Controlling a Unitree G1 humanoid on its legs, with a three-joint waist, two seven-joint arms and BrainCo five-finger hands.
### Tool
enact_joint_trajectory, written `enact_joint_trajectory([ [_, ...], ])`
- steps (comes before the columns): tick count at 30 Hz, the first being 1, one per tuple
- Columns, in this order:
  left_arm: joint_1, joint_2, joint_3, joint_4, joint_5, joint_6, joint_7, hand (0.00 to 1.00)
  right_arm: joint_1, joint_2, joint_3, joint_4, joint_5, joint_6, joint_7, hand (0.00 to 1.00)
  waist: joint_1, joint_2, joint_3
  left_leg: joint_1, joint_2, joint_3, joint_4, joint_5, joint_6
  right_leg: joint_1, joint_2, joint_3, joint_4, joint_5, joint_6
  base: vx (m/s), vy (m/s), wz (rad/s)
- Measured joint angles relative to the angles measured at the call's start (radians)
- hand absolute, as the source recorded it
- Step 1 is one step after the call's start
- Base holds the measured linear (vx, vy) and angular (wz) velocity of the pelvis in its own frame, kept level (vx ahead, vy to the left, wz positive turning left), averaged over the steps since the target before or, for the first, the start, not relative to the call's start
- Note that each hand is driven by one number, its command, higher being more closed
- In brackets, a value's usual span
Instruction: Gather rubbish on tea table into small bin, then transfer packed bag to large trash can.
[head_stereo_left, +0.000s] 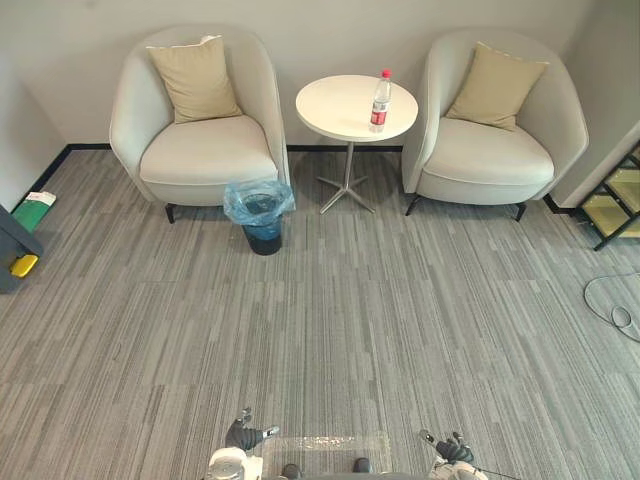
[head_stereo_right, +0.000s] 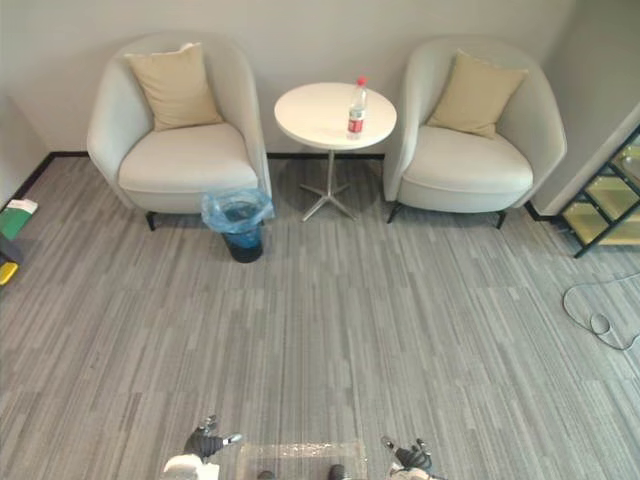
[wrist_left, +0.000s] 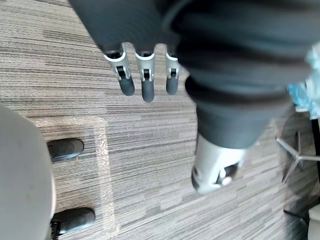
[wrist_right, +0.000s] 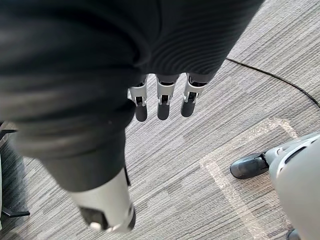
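A plastic water bottle (head_stereo_left: 380, 101) with a red cap stands upright on the round white tea table (head_stereo_left: 340, 110), near its right edge. The small bin (head_stereo_left: 261, 214) lined with a blue bag sits on the carpet to the table's left, in front of the left armchair. My left hand (head_stereo_left: 243, 434) and right hand (head_stereo_left: 452, 450) hang low at the near edge of the view, far from the table. Their fingers (wrist_left: 145, 75) (wrist_right: 163, 100) are straight and relaxed over bare carpet, holding nothing.
Two cream armchairs (head_stereo_left: 205, 130) (head_stereo_left: 495, 130) with beige cushions flank the table against the wall. A black metal shelf (head_stereo_left: 615, 195) stands at the far right, a dark unit with green and yellow items (head_stereo_left: 25, 235) at the far left. Grey carpet lies between me and the table.
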Motion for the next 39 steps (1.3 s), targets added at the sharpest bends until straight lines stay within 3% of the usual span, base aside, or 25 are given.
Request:
enact_joint_trajectory([
  [34, -0.037, -0.001, 0.013, 0.063, 0.057, 0.026, 0.025, 0.00, -0.004, 0.000, 0.040, 0.036, 0.030, 0.009, 0.029, 0.00, -0.003, 0.000, 0.000, -0.001, 0.016, 0.028, 0.000, -0.008, -0.011, -0.013, 0.016, 0.026, 0.000, 0.004, -0.004, -0.02, -0.019, -0.02],
  [36, -0.040, -0.002, 0.019, 0.062, 0.056, 0.027, 0.027, 0.00, -0.010, 0.003, 0.042, 0.035, 0.034, 0.009, 0.029, 0.00, -0.003, 0.003, 0.007, -0.005, 0.023, 0.044, 0.004, -0.021, -0.026, -0.021, 0.021, 0.033, 0.005, -0.003, -0.012, 0.00, -0.033, -0.16],
  [39, -0.056, -0.002, 0.046, 0.060, 0.055, 0.027, 0.028, 0.00, -0.015, 0.001, 0.041, 0.030, 0.041, 0.006, 0.030, 0.00, -0.005, 0.006, 0.029, -0.078, 0.055, 0.065, 0.170, -0.130, -0.046, -0.063, 0.031, 0.035, 0.111, -0.076, -0.028, 0.01, -0.080, -0.22],
])
